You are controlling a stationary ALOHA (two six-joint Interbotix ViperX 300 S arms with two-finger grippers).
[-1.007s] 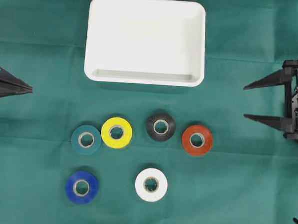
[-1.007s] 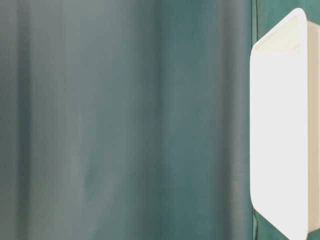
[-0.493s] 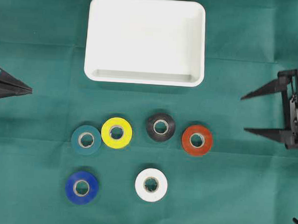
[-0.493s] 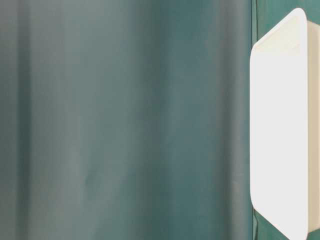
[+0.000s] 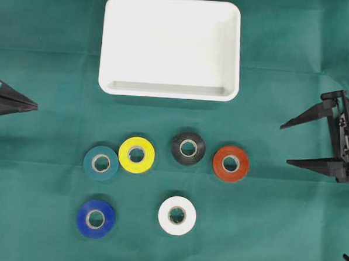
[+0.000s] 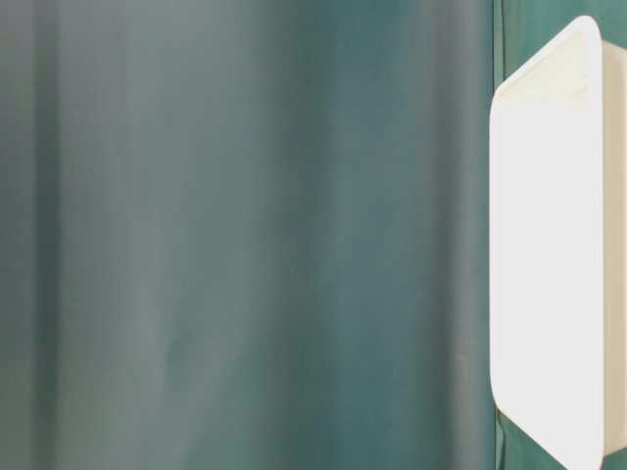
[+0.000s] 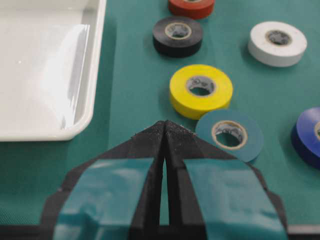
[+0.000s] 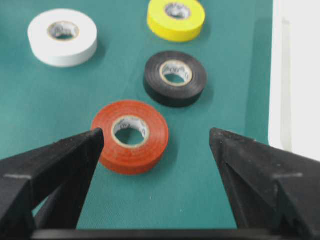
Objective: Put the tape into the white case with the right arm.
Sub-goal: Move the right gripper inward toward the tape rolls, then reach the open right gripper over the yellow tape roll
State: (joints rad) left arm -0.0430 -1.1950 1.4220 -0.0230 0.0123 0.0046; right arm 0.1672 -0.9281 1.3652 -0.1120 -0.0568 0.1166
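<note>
On the green cloth (image 5: 50, 42) lie 6 rolls of tape, all flat and all apart from the white case (image 5: 168, 89), which stands at the far side with nothing inside it. The red roll (image 5: 231, 163) is the nearest one to the right gripper (image 5: 286, 144). The black roll (image 5: 188, 147) is just beside it, then come the yellow roll (image 5: 136, 155) and the teal roll (image 5: 101, 163) (these 2 are almost touching). The white roll (image 5: 177, 215) and the blue roll (image 5: 95, 218) lie in a nearer row.

The right gripper has its jaws spread wide and holds nothing. In the right wrist view the red roll sits between the 2 black fingers (image 8: 55, 165) but a little ahead of their tips, not touching them.

The left gripper (image 5: 35, 105) rests at the left edge with its jaws pressed together and nothing between them.

In the table-level view only the cloth and 1 side of the case are visible.
</note>
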